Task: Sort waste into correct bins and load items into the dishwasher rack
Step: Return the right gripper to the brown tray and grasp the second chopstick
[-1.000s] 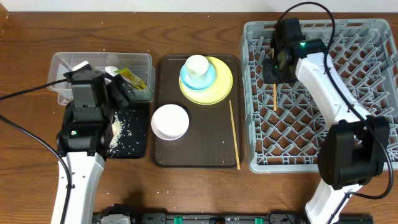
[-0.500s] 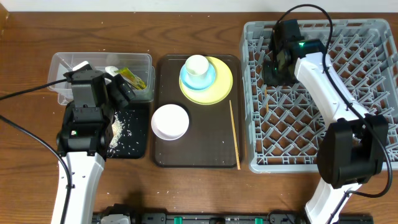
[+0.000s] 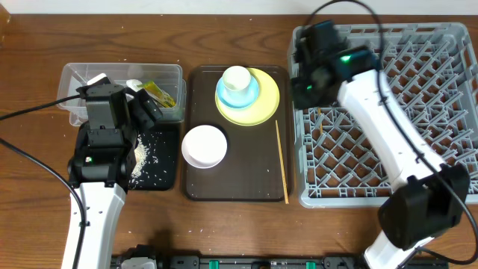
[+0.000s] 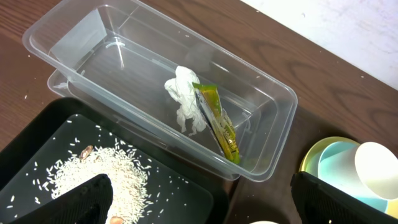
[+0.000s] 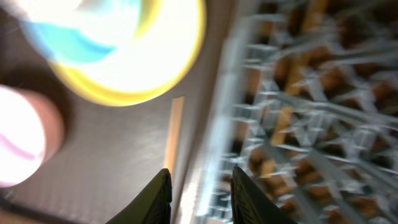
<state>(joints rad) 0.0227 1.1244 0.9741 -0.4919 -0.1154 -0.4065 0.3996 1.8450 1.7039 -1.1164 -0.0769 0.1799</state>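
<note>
The grey dishwasher rack (image 3: 418, 172) fills the right side, and one chopstick (image 3: 317, 123) lies inside it near its left wall. My right gripper (image 3: 306, 78) hovers over that wall, open, nothing between its fingers (image 5: 163, 186). A second chopstick (image 3: 281, 161) lies on the brown tray, blurred in the right wrist view as the chopstick (image 5: 174, 134). The white cup (image 3: 236, 78) sits in the blue dish (image 3: 228, 96) on the yellow plate (image 3: 261, 108). The white bowl (image 3: 204, 146) stands nearer the front. My left gripper (image 3: 142, 112) is open above the black tray (image 4: 186, 193) with rice (image 4: 106, 174).
The clear tub (image 4: 74, 37) holds the crumpled tissue (image 4: 183, 102) and the snack wrapper (image 4: 217, 121). The dark brown serving tray (image 3: 246, 183) lies between the bins and the rack. Bare wooden table (image 3: 30, 179) surrounds everything. The right wrist view is heavily motion-blurred.
My right gripper opened and let go of the chopstick, which now lies in the rack. The gripper then swung left to the rack's left wall. The left arm has not moved.
</note>
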